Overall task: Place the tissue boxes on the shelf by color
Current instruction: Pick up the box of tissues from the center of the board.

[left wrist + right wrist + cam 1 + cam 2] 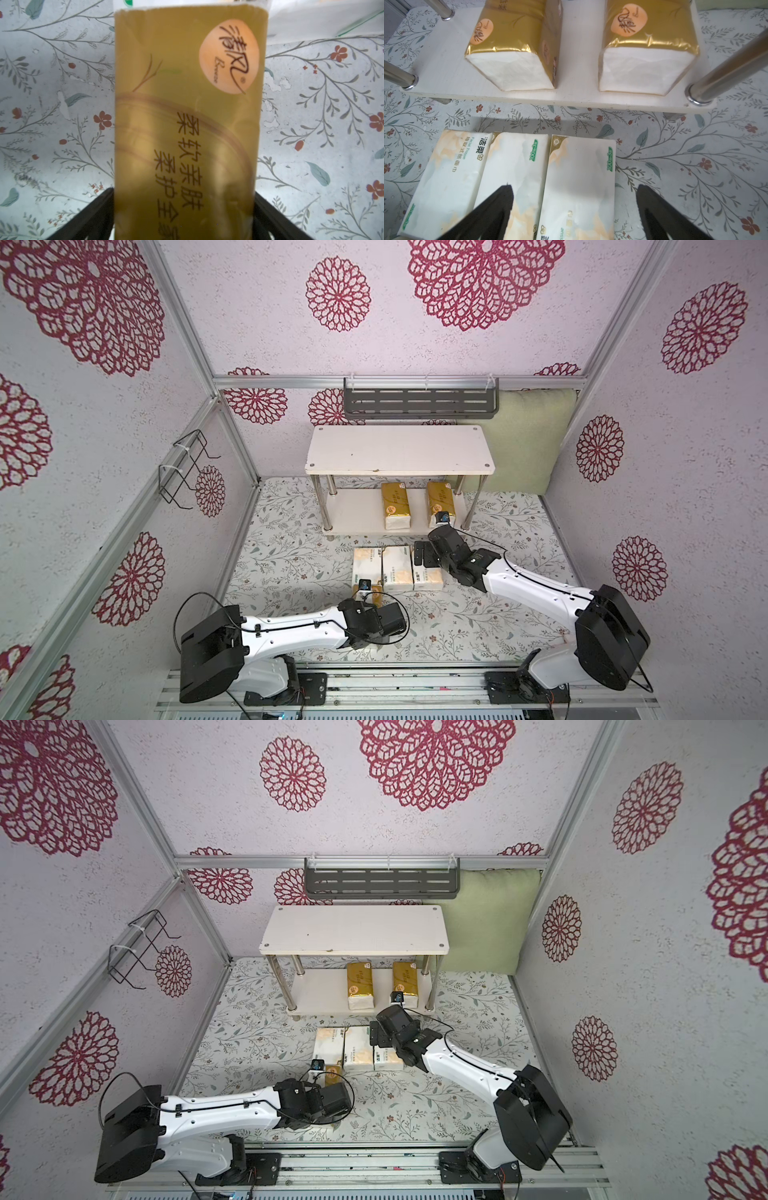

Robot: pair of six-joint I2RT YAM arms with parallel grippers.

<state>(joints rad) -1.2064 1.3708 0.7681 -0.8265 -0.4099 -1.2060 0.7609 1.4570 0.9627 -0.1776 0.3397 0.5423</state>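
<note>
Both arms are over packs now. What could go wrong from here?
1. The right gripper hangs open with one finger above the middle white pack, not the seam beside it: coming down may pinch or drag two packs.
2. The gold pack between the fingers of the left gripper sits close against the nearest white pack: lifting may shove it.
3. The shelf has its free spot beside a chrome leg, under the top board: the gold pack may snag.

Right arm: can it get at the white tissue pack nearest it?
Probably yes. The right claw hangs open above that white pack, nothing covering it. But the middle pack lies tight against it, and one finger sits over that neighbour.
</note>
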